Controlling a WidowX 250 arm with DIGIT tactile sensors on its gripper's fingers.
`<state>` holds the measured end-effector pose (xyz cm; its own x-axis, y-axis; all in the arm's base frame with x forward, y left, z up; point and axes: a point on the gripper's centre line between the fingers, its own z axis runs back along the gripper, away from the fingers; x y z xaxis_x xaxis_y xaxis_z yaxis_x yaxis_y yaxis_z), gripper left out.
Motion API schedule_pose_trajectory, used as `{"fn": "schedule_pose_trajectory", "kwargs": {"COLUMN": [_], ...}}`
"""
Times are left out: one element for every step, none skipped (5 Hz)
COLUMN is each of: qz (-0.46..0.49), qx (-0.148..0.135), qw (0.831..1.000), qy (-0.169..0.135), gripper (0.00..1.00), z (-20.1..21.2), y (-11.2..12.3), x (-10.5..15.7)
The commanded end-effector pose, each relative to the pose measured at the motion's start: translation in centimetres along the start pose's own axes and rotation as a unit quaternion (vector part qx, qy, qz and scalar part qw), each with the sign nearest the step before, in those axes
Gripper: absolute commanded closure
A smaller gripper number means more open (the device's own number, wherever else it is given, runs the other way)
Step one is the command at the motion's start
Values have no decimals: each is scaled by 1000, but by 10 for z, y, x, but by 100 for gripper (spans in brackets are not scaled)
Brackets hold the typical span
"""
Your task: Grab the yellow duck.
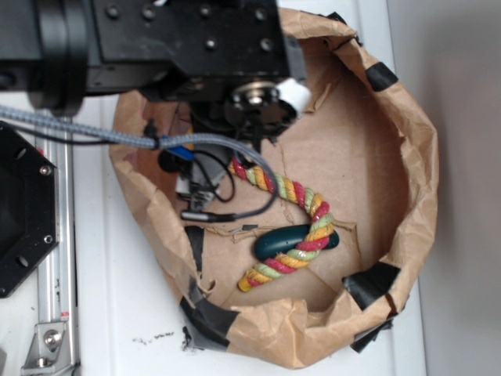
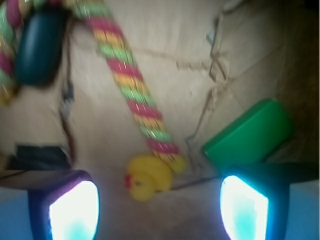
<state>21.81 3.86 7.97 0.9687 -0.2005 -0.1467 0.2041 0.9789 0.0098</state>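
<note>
The yellow duck [image 2: 148,176] lies on the brown paper floor, small and glossy, its orange-red beak pointing left. It touches the yellow tip of the braided rope toy [image 2: 130,80]. My gripper [image 2: 159,210] is open. Its two glowing fingertips stand wide apart, just short of the duck, one to each side, and nothing is between them. In the exterior view the duck is hidden under the black arm [image 1: 235,102], which hangs over the back left of the paper-lined bin [image 1: 407,196]. The rope toy [image 1: 293,227] shows there too.
A green block [image 2: 250,132] lies to the right of the duck, close to the right fingertip. A dark teal oval object [image 2: 40,45] sits under the rope's far loop, also seen as the teal object [image 1: 293,241]. Crumpled paper walls ring the bin, and cables [image 1: 219,196] hang from the arm.
</note>
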Motion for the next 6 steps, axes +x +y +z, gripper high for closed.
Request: {"fn": "schedule_pose_trajectory", "kwargs": {"qz": [48,48,48,48,75,72], "qx": [6,6,6,6,-9,-8], "qw": [999,999,999,999,997,997], "qy": [1,1,1,1,-16,3], "gripper": [0,0,0,0,0,0], "z": [5,5,5,5,-5,-7], "y": [24,24,24,24,30,24], "x": [-23,-23,-23,-23,-16,-7]}}
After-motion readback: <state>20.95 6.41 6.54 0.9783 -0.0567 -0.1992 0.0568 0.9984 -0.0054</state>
